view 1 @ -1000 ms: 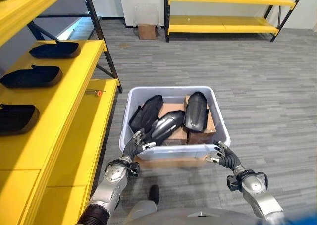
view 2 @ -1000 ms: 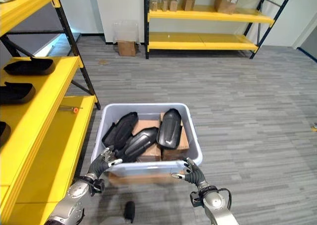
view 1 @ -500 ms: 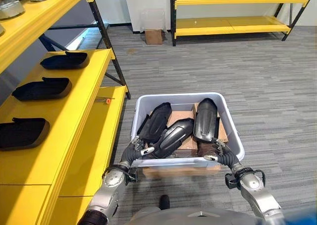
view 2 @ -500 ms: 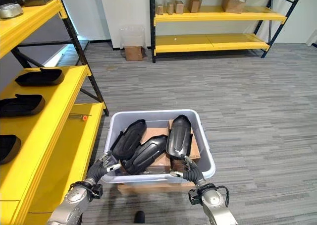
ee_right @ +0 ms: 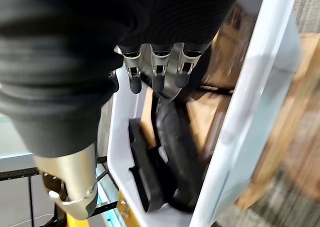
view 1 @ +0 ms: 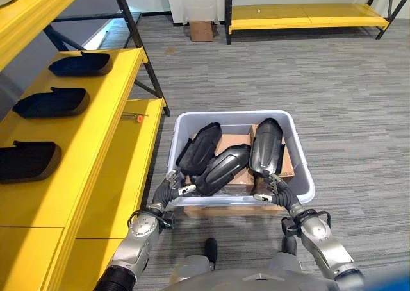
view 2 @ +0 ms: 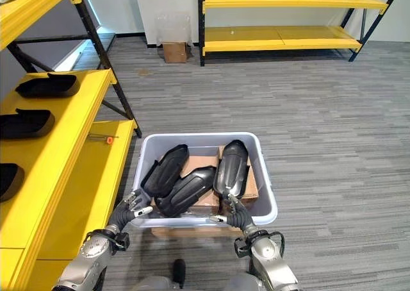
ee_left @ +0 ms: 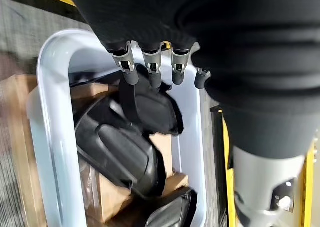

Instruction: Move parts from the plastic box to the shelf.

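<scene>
Both hands' fingers (view 1: 174, 179) have reached over the plastic box (view 1: 301, 169) parts (view 1: 221, 169).

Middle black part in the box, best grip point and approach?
Judging by its pose, take the middle part at its near lower end, which tilts toward the box's front rim. Come from above with the left hand, hovering open nearest that end.

My silver metal fingers (ee_left: 150, 67) are dark-tipped, by the smooth pale grey plastic box (view 1: 306, 175); its glossy black moulded plastic parts (view 1: 224, 169) lie on matt brown cardboard pieces (view 1: 238, 181), beside smooth yellow painted shelf boards (view 1: 96, 143)
</scene>
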Controlling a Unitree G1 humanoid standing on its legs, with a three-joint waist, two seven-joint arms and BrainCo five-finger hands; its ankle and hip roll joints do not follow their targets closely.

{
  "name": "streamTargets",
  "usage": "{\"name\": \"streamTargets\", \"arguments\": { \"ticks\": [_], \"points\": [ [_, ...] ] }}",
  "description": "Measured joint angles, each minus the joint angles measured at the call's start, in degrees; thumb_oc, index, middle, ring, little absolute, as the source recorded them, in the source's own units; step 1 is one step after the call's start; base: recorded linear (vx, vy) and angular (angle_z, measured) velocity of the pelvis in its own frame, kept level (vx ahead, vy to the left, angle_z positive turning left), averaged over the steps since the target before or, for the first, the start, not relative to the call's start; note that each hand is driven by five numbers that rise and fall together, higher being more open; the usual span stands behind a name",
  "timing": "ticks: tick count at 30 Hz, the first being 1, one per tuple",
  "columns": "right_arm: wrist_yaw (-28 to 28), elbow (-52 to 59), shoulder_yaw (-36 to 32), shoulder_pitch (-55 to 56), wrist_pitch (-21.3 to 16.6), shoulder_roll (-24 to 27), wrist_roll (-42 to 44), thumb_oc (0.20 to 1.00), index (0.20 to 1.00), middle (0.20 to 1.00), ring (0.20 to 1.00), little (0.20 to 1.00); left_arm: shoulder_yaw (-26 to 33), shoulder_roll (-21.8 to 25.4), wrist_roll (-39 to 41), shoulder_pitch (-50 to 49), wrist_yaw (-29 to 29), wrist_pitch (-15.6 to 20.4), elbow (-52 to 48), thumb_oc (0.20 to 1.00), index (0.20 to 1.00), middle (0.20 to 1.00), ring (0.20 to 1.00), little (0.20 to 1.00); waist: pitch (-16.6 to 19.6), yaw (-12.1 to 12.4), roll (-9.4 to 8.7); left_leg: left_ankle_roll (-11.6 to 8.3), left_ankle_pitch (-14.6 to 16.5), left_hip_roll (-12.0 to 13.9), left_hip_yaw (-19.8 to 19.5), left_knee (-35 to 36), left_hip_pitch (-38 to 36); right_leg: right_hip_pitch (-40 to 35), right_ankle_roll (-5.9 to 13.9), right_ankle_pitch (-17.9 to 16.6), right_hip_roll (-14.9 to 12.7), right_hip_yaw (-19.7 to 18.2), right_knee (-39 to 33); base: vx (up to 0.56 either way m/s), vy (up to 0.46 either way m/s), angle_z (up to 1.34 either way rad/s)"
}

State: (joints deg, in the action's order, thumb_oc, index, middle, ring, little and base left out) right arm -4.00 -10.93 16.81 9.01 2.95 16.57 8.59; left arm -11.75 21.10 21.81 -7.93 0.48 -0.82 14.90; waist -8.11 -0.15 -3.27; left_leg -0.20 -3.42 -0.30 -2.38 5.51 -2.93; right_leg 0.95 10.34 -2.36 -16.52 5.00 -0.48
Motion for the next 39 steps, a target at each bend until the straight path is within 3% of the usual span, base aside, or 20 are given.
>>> {"name": "streamTargets", "arguments": {
  "ticks": [1,2,3,5,8,13,15,22,30,39],
  "points": [
    [-0.04,0.01,-0.16,-0.02,0.01,0.68,-0.02,1.0,1.0,1.0,1.0,1.0,0.3,-0.82,0.0,-0.36,0.03,0.01,0.34,1.0,1.0,1.0,1.0,1.0,0.27,-0.04,-0.16,-0.69,0.12,1.22,-0.58,0.14,-0.14,-1.03,-0.38,-1.88,1.14,-0.14,-0.74,0.02,-0.164,0.32],
    [0.01,0.48,-0.87,0.44,0.03,0.96,-0.19,1.0,1.0,1.0,1.0,1.0,-0.09,-1.55,0.0,-1.24,0.0,-0.04,0.07,1.0,1.0,1.0,1.0,1.0,0.53,-0.25,0.51,-0.72,0.63,3.08,-0.66,0.13,-0.14,-1.82,-1.36,-1.41,3.23,0.89,-1.73,0.02,-0.293,0.24],
    [0.21,0.66,-2.45,0.44,-0.18,3.28,-0.44,1.0,1.0,1.0,1.0,1.0,-1.34,-2.86,0.0,-2.2,-0.25,-0.05,-0.17,1.0,1.0,1.0,1.0,1.0,0.99,-0.43,2.39,-0.7,0.64,6.66,-0.99,-0.05,-0.04,-2.75,-3.16,-1.32,7.26,2.11,-3.01,0.0,-0.247,0.19],
    [0.82,0.3,-3.38,0.38,-0.15,4.72,-0.43,1.0,1.0,1.0,1.0,1.0,-1.82,-3.86,0.03,-2.2,-0.21,-0.04,-0.18,1.0,1.0,1.0,1.0,1.0,1.03,-0.66,3.6,-0.86,-0.39,8.85,-1.11,-0.19,0.38,-3.46,-4.88,-1.82,9.68,3.51,-4.47,0.0,-0.144,0.16],
    [1.31,0.34,-3.36,0.29,-0.15,6.62,-0.41,1.0,1.0,1.0,1.0,1.0,-1.88,-5.15,0.04,-1.85,-0.21,0.0,-0.19,1.0,1.0,1.0,1.0,1.0,1.05,-1.94,4.7,-1.3,-2.46,10.75,0.45,-0.2,1.5,-3.36,-6.84,-1.27,11.76,5.12,-4.73,0.01,-0.079,0.22],
    [1.87,0.35,-3.52,0.26,-0.16,6.91,-0.37,1.0,1.0,1.0,1.0,1.0,-1.83,-5.07,0.06,-1.51,-0.17,0.02,-0.18,1.0,1.0,1.0,1.0,1.0,0.55,-2.34,6.46,-2.67,-1.52,12.4,1.83,-0.19,1.98,-2.91,-7.1,-0.52,13.41,5.42,-4.6,0.03,-0.042,0.03],
    [1.93,0.34,-3.65,0.26,-0.16,6.85,-0.33,1.0,1.0,1.0,1.0,1.0,-1.8,-4.88,0.08,-1.56,-0.15,0.02,-0.18,1.0,1.0,1.0,1.0,1.0,0.22,-2.3,6.89,-4.19,-0.39,12.29,1.9,-0.16,2.13,-2.35,-6.9,-0.54,13.11,5.05,-4.19,0.02,-0.008,-0.05],
    [2.89,0.66,-2.92,-5.45,-0.3,6.67,-0.29,1.0,1.0,1.0,1.0,1.0,-1.6,-3.78,0.12,0.13,0.07,0.28,-0.3,1.0,1.0,1.0,1.0,1.0,-0.83,-1.98,6.18,-4.16,-0.96,9.49,3.14,-0.18,5.73,3.25,-5.26,-0.52,9.6,3.7,-0.81,-0.06,0.03,-0.04],
    [8.36,-4.28,-0.5,-22.93,-1.52,4.27,0.3,1.0,1.0,1.0,1.0,1.0,-1.96,-2.37,2.95,13.03,3.5,2.29,-2.72,1.0,1.0,1.0,1.0,1.0,-8.93,-1.07,6.92,-3.81,-3.22,6.44,3.53,-0.22,11.85,10.98,-3.83,-1.9,6.88,2.08,1.38,-0.08,0.071,-0.02],
    [12.82,-6.38,-0.55,-27.67,-1.87,2.24,2.01,1.0,1.0,1.0,1.0,1.0,-3.07,-2.24,4.57,18.89,6.02,4.0,-5.86,1.0,1.0,1.0,1.0,1.0,-12.07,-0.24,6.7,-3.54,-3.37,5.43,3.49,-0.37,13.88,12.81,-3.4,-2.04,5.95,2.06,1.37,-0.02,0.017,0.01]
  ]
}}
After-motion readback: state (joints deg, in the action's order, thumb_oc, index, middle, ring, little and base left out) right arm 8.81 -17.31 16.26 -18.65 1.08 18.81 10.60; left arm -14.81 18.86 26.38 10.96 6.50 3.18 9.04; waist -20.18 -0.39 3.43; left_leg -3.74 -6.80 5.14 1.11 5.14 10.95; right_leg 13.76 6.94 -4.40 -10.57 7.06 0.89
